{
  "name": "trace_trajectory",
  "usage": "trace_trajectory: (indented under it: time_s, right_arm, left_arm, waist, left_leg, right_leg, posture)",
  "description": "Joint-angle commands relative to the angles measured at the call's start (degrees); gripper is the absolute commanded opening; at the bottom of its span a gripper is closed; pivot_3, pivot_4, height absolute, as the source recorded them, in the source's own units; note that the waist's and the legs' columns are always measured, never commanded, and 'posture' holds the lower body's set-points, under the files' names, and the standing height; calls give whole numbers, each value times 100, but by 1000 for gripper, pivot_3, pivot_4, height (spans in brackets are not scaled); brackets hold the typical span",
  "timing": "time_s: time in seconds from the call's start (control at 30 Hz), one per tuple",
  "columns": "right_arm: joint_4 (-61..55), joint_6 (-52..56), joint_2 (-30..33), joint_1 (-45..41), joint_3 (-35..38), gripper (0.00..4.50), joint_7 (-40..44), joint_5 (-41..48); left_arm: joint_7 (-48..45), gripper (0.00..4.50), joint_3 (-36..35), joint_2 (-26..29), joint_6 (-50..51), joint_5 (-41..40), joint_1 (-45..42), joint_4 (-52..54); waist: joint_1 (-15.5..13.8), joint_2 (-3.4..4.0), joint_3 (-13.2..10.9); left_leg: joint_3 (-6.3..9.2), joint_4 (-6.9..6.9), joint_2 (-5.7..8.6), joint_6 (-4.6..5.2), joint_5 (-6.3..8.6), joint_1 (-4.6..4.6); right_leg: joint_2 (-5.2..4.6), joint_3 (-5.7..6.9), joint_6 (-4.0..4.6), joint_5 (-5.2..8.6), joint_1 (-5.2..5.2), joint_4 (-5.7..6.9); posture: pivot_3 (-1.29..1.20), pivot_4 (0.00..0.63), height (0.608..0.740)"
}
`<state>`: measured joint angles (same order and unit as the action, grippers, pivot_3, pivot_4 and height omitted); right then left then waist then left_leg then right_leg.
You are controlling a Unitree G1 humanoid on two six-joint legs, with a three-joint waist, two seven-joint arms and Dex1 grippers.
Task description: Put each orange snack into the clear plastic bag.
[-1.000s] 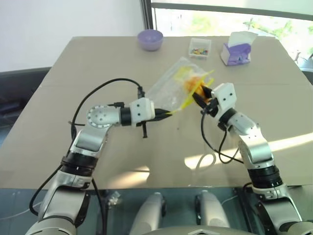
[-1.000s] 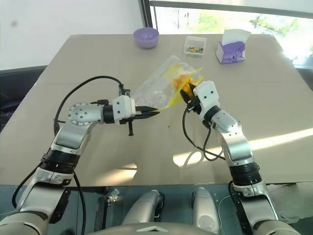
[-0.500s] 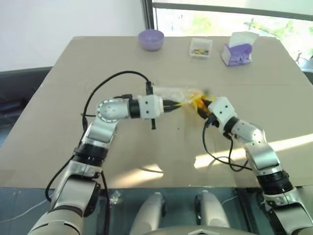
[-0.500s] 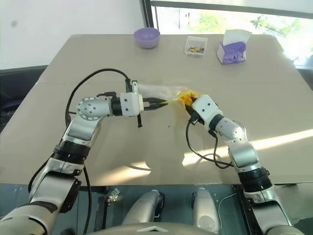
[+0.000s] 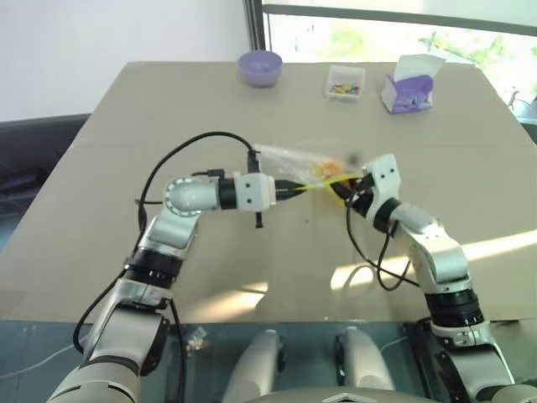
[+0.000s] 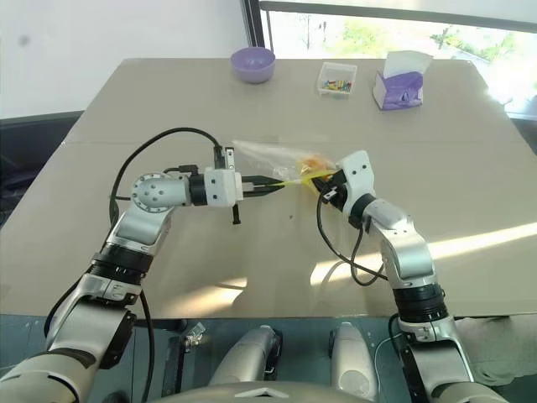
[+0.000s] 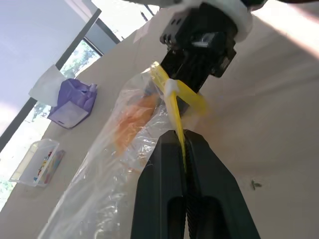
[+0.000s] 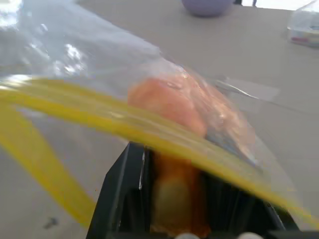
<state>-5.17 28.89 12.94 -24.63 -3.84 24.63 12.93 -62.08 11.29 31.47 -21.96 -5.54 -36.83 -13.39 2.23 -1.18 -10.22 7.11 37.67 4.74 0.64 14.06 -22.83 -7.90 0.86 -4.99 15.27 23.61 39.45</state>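
Right wrist view: right fingers (image 8: 174,199) hold the snack (image 8: 172,112) inside the bag (image 7: 114,164) mouth, above the desk (image 5: 126,168); left wrist view: left fingers (image 7: 182,149) pinch the seal. Releasing too shallow could spill it.

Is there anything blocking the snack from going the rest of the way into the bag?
Nothing visible does. The right tool holds the orange snack at the mouth of the clear plastic bag, partly inside already. The left tool is shut on the yellow seal strip, holding the mouth up.
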Motion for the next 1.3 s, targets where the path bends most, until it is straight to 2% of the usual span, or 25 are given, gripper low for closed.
trace_trajectory:
  time_s: [0.03, 0.07, 0.17, 0.33, 0.43, 0.53, 0.57, 0.8, 1.0, 1.1, 1.13, 1.3]
  right_arm:
    - [-227, 177, -368, -174, 369, 1419, -126, 536]
    - [-141, 113, -378, -225, 332, 1419, -225, 385]
    - [334, -735, 71, -314, -420, 1419, -371, -848]
    - [479, -1070, 159, -362, -527, 1419, -266, -1039]
    - [389, -1089, 286, -352, -490, 2254, -178, -1104]
    - [237, -1263, 438, -326, -453, 3717, -336, -1354]
    - [91, -1281, 519, -269, -424, 3804, -272, -1350]
    - [-989, -1577, 1303, 248, -332, 3804, 391, -1309]
    - [-1316, -1612, 1603, 478, -200, 3804, 554, -1299]
    - [-1352, -1878, 1998, 715, -154, 3078, 583, -1654]
    - [-1334, -2007, 2140, 799, -178, 2690, 566, -1820]
    - [-1095, -2282, 2502, 1002, -281, 2690, 594, -2191]
  left_arm:
    - [81, 0, -181, 42, 203, -208, 63, 404]
    - [62, 0, -184, 45, 280, -261, 92, 467]
    - [80, 0, -195, 34, 458, -331, 126, 562]
    - [262, 0, -268, -56, 800, -366, 136, 574]
    - [459, 0, -369, -164, 1208, -465, 131, 579]
    - [640, 0, -436, -236, 1553, -485, 99, 548]
    - [723, 0, -456, -253, 1670, -477, 96, 532]
    - [1081, 0, -661, -445, 2473, -650, -14, 526]
    - [1128, 0, -779, -540, 2797, -839, -105, 545]
    - [1144, 0, -882, -577, 3024, -987, -180, 537]
    - [1149, 0, -900, -580, 3068, -1013, -201, 531]
    - [1166, 0, -961, -629, 3195, -1063, -260, 538]
  waist:
    - [37, 0, 0]
    - [46, 0, 0]
    - [28, 1, 0]
    - [16, 0, 0]
    - [18, 0, 1]
    - [21, 0, 1]
    - [18, 1, 0]
    - [13, -1, 0]
    - [15, -2, 0]
    - [-26, -3, 0]
    - [-34, -3, 0]
    - [-14, -4, 0]
  left_leg:
    - [-1, -3, -2, -8, -5, 0]
    - [-2, -6, -3, -11, -6, 1]
    - [-7, -9, -1, -13, -7, 2]
    - [-6, -9, -1, -13, -8, 3]
    - [-9, -9, -1, -13, -8, 2]
    - [-6, -9, -1, -14, -8, 2]
    - [-6, -9, -1, -14, -8, 2]
    - [-7, -9, 0, -13, -8, -1]
    - [-8, -9, -2, -14, -8, 2]
    - [-7, -8, -1, -14, -8, 2]
    - [-6, -8, 1, -13, -8, 0]
    - [-9, -9, 0, -14, -8, -2]
  right_leg:
    - [0, -1, 0, 0, 1, 0]
    - [1, -3, 0, 0, 2, 0]
    - [0, -7, 0, 0, 4, 0]
    - [0, -5, 0, 0, 5, 0]
    - [0, -7, 0, 0, 4, -4]
    - [1, -5, 0, 0, 4, -3]
    - [1, -5, 0, 0, 4, -3]
    - [0, -4, -1, 0, 2, -10]
    - [0, -5, -1, 0, 1, -5]
    - [0, -4, -1, 0, -1, -7]
    - [-2, -3, -1, 0, -2, -11]
    - [-2, -3, -5, -3, -4, -22]
  posture:
    - [0, 150, 740]
    - [0, 150, 740]
    - [0, 150, 740]
    - [0, 150, 740]
    - [0, 150, 740]
    - [0, 150, 740]
    - [0, 150, 740]
    - [0, 150, 740]
    - [0, 150, 740]
    - [0, 150, 740]
    - [0, 150, 740]
    - [0, 150, 740]
